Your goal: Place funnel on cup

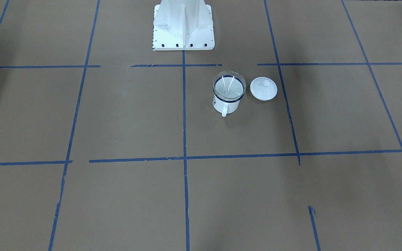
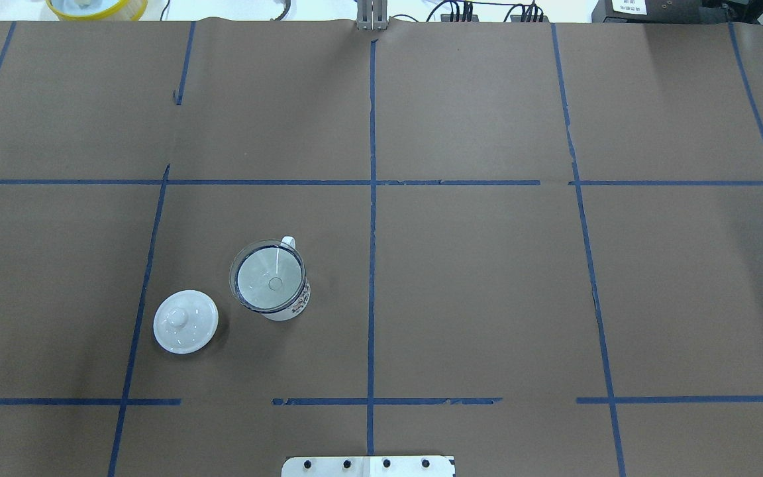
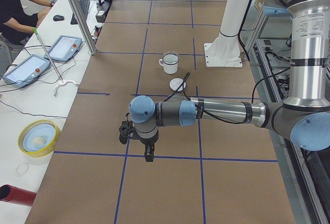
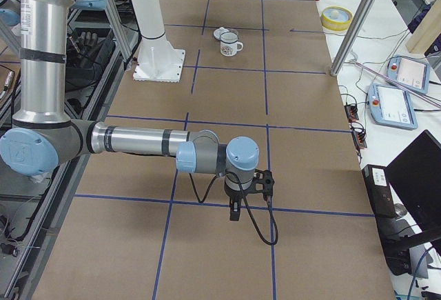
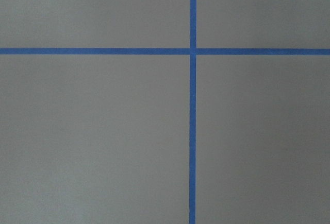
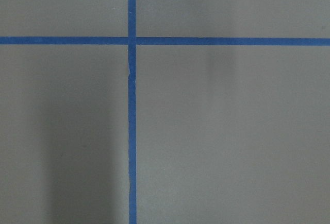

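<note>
The white cup [image 1: 226, 105] with a dark blue rim stands upright on the brown paper table, left of the centre line in the overhead view [image 2: 294, 306]. The clear funnel [image 1: 229, 85] sits in the cup's mouth. Both grippers are far from the cup, over the table's two ends. The left gripper [image 3: 149, 156] shows only in the exterior left view, the right gripper [image 4: 234, 214] only in the exterior right view. I cannot tell whether either is open or shut. Both wrist views show only paper and blue tape.
A white round knobbed lid [image 1: 263, 88] lies on the table beside the cup [image 2: 185, 322]. The robot's white pedestal [image 1: 183, 26] stands at the table's robot-side edge. A yellow bowl [image 3: 38, 138], a red cylinder [image 3: 15, 194] and tablets lie on the side bench.
</note>
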`<state>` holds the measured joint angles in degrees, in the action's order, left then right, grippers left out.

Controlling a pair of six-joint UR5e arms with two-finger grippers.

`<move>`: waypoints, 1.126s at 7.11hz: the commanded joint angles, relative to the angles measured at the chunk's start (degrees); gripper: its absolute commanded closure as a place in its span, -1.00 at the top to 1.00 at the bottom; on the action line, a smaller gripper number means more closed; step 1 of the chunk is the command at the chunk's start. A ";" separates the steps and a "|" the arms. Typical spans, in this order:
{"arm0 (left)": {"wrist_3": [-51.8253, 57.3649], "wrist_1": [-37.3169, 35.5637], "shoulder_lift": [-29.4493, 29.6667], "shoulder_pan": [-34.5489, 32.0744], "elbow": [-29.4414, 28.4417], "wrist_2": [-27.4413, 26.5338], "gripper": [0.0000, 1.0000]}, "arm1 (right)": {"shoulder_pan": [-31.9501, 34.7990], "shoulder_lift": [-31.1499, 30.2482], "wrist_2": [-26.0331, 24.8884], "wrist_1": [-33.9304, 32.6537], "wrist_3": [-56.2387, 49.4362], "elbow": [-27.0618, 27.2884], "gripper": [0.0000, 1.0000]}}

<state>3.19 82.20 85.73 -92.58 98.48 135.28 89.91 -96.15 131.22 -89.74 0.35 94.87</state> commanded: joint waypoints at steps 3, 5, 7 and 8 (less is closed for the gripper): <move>-1.70 1.30 1.71 -2.25 -1.54 -0.01 1.00 | 0.00 0.00 0.00 0.00 0.00 -0.03 1.00; -1.26 1.38 1.80 -2.25 -2.24 0.07 1.00 | 0.00 0.00 0.00 0.00 0.00 -0.03 1.00; -1.08 1.47 1.98 -2.25 -3.12 0.16 1.00 | 0.00 0.00 0.00 0.00 0.00 -0.03 1.00; -1.08 1.39 1.89 -2.25 -3.04 0.25 1.00 | 0.00 0.00 0.00 0.00 0.00 0.05 1.00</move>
